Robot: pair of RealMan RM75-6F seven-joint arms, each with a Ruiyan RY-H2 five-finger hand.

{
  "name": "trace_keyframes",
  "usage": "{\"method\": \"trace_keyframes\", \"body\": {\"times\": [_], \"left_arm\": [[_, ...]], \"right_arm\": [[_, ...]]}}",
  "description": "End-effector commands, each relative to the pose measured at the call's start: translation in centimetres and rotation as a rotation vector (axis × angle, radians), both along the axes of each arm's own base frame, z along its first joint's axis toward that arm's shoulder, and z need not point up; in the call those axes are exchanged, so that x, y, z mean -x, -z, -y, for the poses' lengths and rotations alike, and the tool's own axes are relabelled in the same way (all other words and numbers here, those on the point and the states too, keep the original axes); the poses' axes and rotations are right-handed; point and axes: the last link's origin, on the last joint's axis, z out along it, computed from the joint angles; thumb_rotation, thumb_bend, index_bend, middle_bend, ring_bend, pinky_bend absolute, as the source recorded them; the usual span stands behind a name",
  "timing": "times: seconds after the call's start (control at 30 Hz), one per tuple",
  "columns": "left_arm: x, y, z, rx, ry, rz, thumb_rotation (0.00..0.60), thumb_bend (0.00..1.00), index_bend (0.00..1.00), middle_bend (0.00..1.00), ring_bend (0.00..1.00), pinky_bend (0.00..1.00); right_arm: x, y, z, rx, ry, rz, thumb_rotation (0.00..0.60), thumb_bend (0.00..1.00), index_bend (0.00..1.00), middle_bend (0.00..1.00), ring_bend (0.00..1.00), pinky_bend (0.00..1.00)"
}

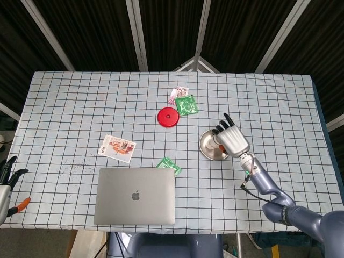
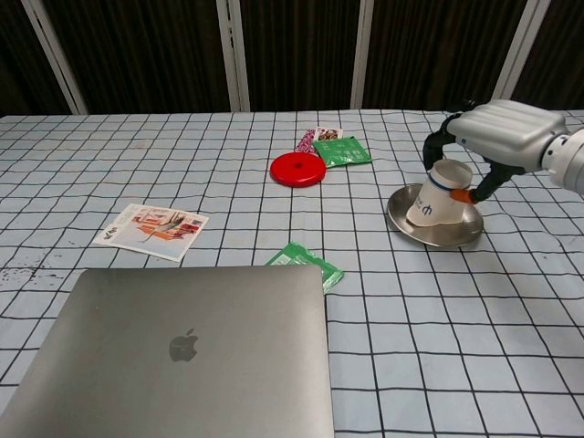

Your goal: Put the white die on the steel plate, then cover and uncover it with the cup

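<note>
1. The right hand [image 2: 500, 135] reaches over the steel plate [image 2: 434, 217] and grips the cup [image 2: 437, 195] from above, fingers curled round its upturned base
2. The cup is upside down and tilted, its mouth low on the plate toward the robot's left, its base raised under the palm; an orange-tipped finger [image 2: 467, 194] presses its side
3. The white die cannot be made out in either view; whether it lies under the cup cannot be told
4. In the head view the right hand [image 1: 231, 141] hides most of the cup, and only the left part of the plate [image 1: 208, 146] shows beside it
5. Left of the hand and farther from the robot lies a red disc [image 2: 297, 169], and just beyond that a green packet [image 2: 342, 151] with a pink-printed packet [image 2: 310, 139] touching it
6. Left of the hand and nearer the robot lies a second green packet [image 2: 304, 261], just beyond the far edge of a closed silver laptop [image 2: 179, 358]
7. A printed card [image 2: 151, 230] lies well to the left, apart from everything else
8. Only the cup stands between the hand and the plate; all rests on the checked tablecloth [image 2: 474, 319]
9. The left hand [image 1: 6, 180] hangs at the table's left edge, well apart from the plate, fingers spread and holding nothing
</note>
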Motion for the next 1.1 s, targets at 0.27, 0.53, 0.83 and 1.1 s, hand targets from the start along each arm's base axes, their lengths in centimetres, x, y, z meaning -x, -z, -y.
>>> {"method": "trace_keyframes", "body": {"times": [0.27,0.53,0.83,1.1], "left_arm": [[0.0,-0.1,0.1,0.005,0.005,0.004,0.6,0.26,0.25,0.0,0.0,0.13],[0.1,-0.3,0.1,0.006,0.006,0.013,0.6,0.26,0.25,0.0,0.0,0.13],[0.1,-0.3,0.0,0.008,0.004,0.013,0.6,0.26,0.25,0.0,0.0,0.13],[0.2,-0.2,-0.1,0.01,0.0,0.009,0.6,0.26,0.25,0.0,0.0,0.13]], "right_arm": [[-2.2,0.9,-3.1,-0.126,-0.045,0.042,0.6,0.39,0.51,0.47,0.22,0.0],[-4.3,1.4,-2.7,-0.132,-0.051,0.085,0.6,0.39,0.51,0.47,0.22,0.0],[-4.3,1.1,-1.5,-0.095,-0.009,0.144,0.6,0.39,0.51,0.47,0.22,0.0],[-2.1,-4.0,1.0,0.084,0.043,0.198,0.6,0.39,0.51,0.47,0.22,0.0]]}}
